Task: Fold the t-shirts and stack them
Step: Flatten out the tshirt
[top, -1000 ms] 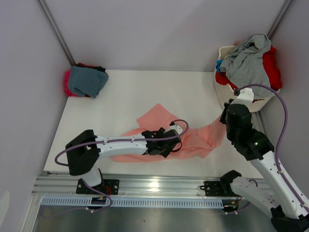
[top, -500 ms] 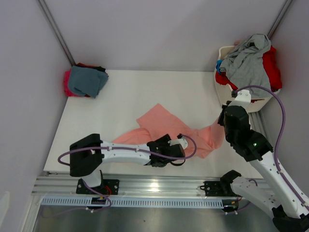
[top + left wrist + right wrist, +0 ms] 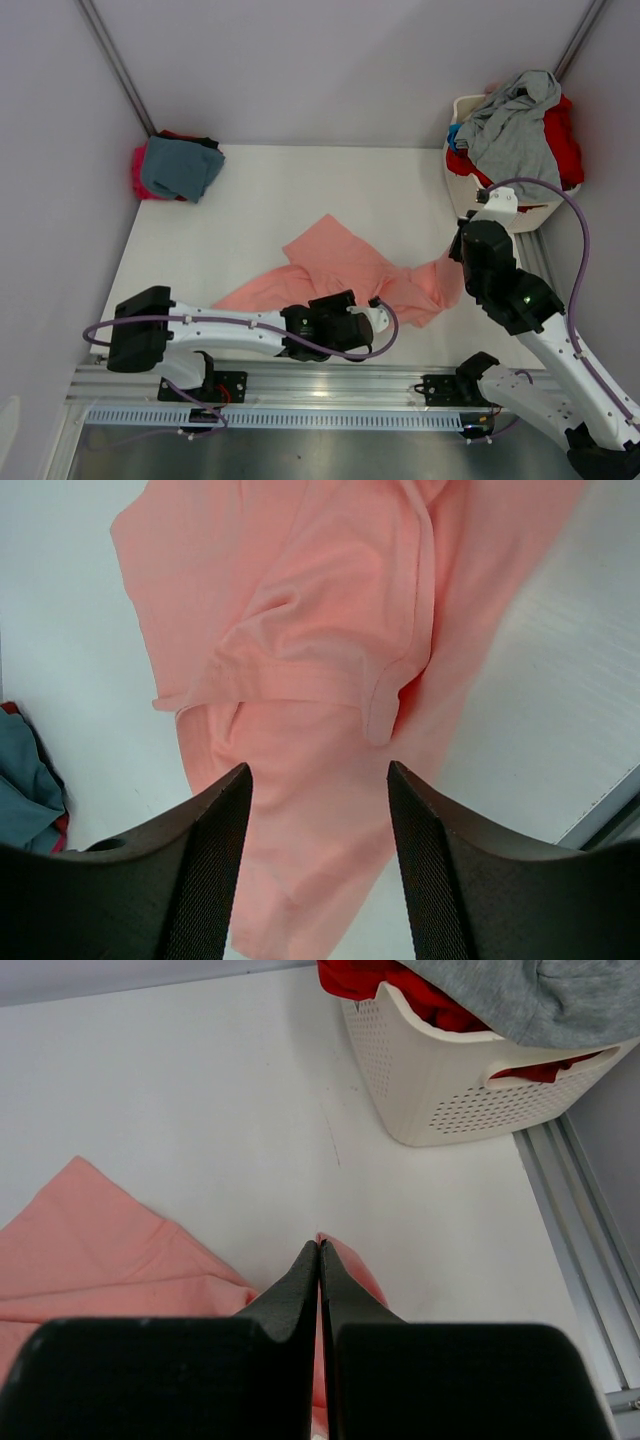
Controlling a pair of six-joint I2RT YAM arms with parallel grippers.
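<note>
Rising slightly, the part-open, empty left gripper [image 3: 318,770] is above the salmon-pink cloth t-shirt [image 3: 300,630], while the right gripper [image 3: 319,1245] stays pinching its corner.

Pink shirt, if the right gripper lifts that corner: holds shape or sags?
Likely floppy: the pink shirt lies rumpled, with creases and a folded-over sleeve. Probably light; one pinched corner in the right gripper pulls it into a stretched tail. Expect it to drape and drag, not lift flat.

Open table [image 3: 320,185] lies between the shirt pile [image 3: 175,167] and the laundry basket [image 3: 440,1090].
</note>
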